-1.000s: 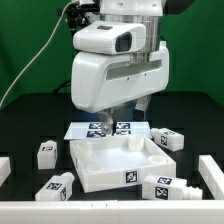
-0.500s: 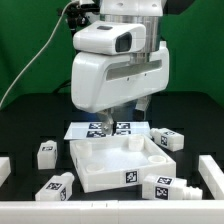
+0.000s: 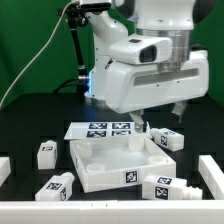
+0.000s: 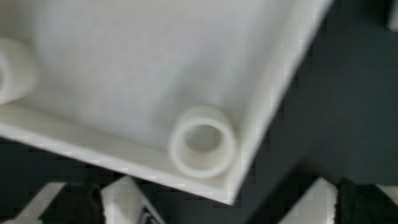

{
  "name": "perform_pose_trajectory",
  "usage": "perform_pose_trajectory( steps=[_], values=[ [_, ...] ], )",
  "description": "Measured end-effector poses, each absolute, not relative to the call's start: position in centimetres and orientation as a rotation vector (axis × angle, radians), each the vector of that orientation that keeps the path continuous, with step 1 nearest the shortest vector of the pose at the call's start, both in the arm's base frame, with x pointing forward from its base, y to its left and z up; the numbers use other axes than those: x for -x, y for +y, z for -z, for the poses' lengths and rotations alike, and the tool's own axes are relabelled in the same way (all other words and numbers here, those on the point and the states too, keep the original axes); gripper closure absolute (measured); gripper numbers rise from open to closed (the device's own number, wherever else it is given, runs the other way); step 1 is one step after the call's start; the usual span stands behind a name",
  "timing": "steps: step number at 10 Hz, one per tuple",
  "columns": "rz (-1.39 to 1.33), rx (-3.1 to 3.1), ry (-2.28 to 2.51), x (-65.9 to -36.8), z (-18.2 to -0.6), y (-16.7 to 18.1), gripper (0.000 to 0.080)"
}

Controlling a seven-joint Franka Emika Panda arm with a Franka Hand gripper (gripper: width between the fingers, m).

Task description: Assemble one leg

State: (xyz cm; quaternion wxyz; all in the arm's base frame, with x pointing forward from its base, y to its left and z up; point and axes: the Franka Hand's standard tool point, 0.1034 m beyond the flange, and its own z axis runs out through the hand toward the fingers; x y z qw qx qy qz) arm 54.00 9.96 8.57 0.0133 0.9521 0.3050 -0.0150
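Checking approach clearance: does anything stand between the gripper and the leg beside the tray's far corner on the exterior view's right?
Nothing visible does. The gripper hangs above the far corner of the tray, and the leg lies just past that rim, with only open air between them.

The square tray [image 3: 100,178] looked like smooth white plastic with a soft sheen, its moulded round socket [image 4: 208,143] likewise. The leg [image 3: 47,154] seemed the same plastic, with printed tags. The table [image 3: 30,125] was matt black, the arm's shell [image 3: 150,75] glossy white.
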Motion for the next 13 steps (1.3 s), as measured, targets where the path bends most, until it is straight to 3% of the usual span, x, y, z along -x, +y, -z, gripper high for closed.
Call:
perform_pose_trajectory(
  steps=[4, 7, 12, 13],
  values=[
    [0.052, -2.951, 0.994, -53.9, -8.5, 9.6, 0.015],
    [0.074, -3.028, 0.884, -49.0, -6.3, 12.1, 0.015],
    [0.135, -3.022, 0.918, -47.7, -5.7, 13.3, 0.015],
    [0.311, -2.996, 0.914, -46.8, -5.8, 13.4, 0.015]
  ],
)
